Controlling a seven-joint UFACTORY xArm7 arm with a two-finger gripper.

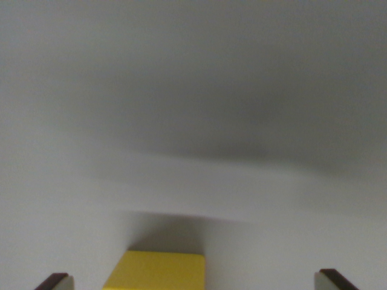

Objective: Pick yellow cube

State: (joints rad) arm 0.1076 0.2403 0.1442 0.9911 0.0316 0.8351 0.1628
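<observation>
Two dark fingertips (55, 280) sit at the bottom corners of the wrist view, well apart; the gripper (193, 283) is spread wide and holding nothing. The yellow cube (156, 270) lies between them at the bottom edge, nearer the fingertip on the wrist view's left, resting on a plain grey surface (193, 121). Assessment: approach appears largely complete (alignment somewhat off-centre); closing on the cube and lifting remain. The cube's lower part is cut off by the frame, only the tips of the fingers show, and the background is blurred and shadowed.
</observation>
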